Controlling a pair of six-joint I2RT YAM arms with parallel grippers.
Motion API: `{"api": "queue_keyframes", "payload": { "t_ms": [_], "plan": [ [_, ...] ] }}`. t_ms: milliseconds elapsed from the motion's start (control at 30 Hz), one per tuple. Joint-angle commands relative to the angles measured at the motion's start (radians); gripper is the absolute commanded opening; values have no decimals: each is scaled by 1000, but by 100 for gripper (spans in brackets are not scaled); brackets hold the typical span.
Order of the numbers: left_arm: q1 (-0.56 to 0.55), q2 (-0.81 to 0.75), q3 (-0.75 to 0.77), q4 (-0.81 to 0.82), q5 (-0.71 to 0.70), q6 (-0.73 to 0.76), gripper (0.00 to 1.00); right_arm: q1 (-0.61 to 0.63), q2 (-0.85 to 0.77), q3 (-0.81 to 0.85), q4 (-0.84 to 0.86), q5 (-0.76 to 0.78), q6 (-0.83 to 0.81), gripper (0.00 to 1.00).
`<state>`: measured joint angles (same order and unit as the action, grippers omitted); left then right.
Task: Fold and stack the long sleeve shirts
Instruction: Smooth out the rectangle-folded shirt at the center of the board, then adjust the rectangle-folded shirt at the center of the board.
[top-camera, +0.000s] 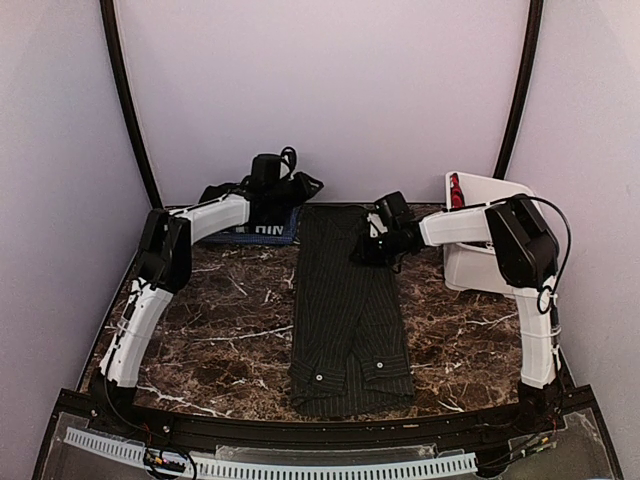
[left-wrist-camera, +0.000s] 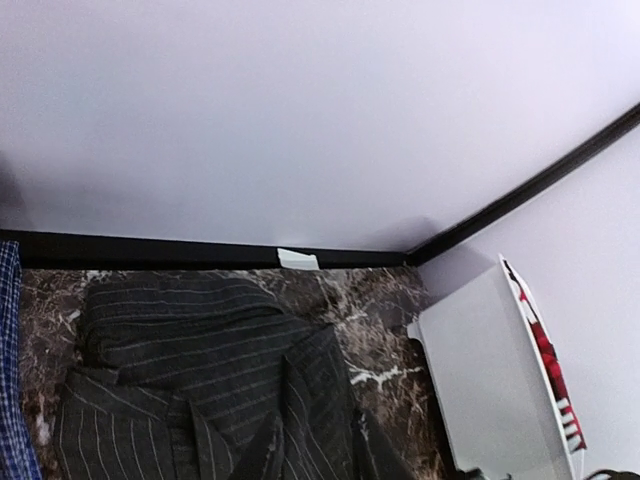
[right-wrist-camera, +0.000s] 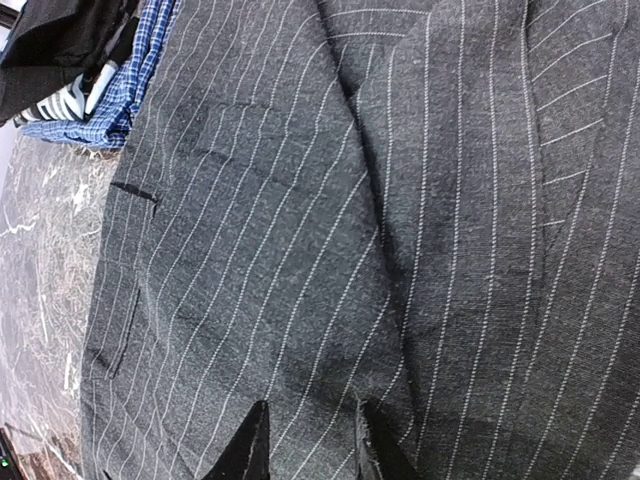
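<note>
**One shirt in a long strip, cross fold not yet made**

One pinstriped shirt (top-camera: 350, 320) lies down the middle of the table (top-camera: 220, 330). It is folded lengthwise into a narrow band, with the buttoned cuffs at the near end and the other end close to the back wall. The blue shirt with white lettering (top-camera: 262, 233) sits at the far left, just beside the band, with a black heap (top-camera: 308, 186) on it.

The right gripper (right-wrist-camera: 312, 440) is at the band's far right edge. Its claw stands narrowly apart, tips down at the cloth, and no fold shows pinched between them. The left gripper (top-camera: 270, 205) hangs over the band's far end. Its claw stands narrowly apart, but I cannot tell whether it is moving. The white basket (top-camera: 480, 265) stands at the right, apart from the shirt.

Assessment: the step in hand appears to be taking the far end for the cross fold.

Recommendations:
- Both claws should take the far corners level with each other.
- Each should pinch every layer, not only the top one.
- The end should travel low and straight toward the cuffs, so the side edges stay aligned.
- The left claw should avoid snagging the blue shirt.
</note>
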<state>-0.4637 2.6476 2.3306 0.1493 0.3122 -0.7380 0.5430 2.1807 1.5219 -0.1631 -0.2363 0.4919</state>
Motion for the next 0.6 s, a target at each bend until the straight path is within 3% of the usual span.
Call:
{"api": "queue_keyframes", "payload": {
  "t_ms": [0,300,567],
  "plan": [
    [-6,-252,-161,-53,98,42,21,-2,-49,13,-24,33,-41,27],
    [-59,-527,-644,-95,172,24,15,13,-150,-109,-17,39,-56,27],
    [-124,-560,-813,-188,173,43,12,47,-177,-204,12,45,-49,27]
  ]
}}
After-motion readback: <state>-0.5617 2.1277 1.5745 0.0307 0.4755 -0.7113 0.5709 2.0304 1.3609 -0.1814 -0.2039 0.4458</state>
